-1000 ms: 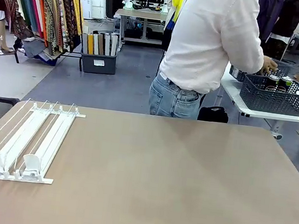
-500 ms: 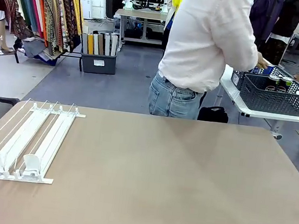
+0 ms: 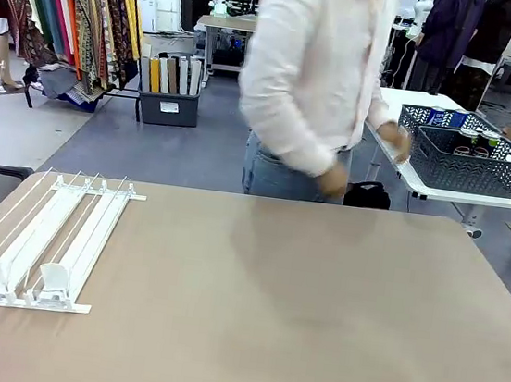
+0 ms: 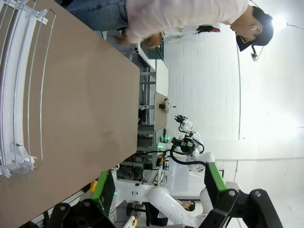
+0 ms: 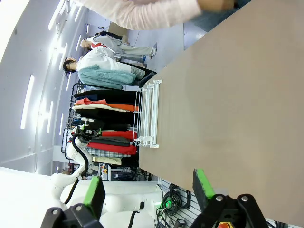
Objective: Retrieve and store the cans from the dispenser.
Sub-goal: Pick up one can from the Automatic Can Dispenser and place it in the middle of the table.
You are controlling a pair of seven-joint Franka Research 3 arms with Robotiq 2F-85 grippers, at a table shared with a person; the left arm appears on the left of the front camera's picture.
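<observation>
The person (image 3: 316, 77) has turned from the side-table basket (image 3: 469, 161), where the cans (image 3: 478, 139) sit, toward our table. The dispenser (image 3: 44, 240) lies empty, well ahead of both claws. Left gripper (image 4: 159, 190) and right gripper (image 5: 148, 187) gape wide, holding nothing; loading probably comes next.

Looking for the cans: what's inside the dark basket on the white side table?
Can tops poke up inside the front basket. Its mesh wall covers their lower parts, so the count stays unclear.
</observation>
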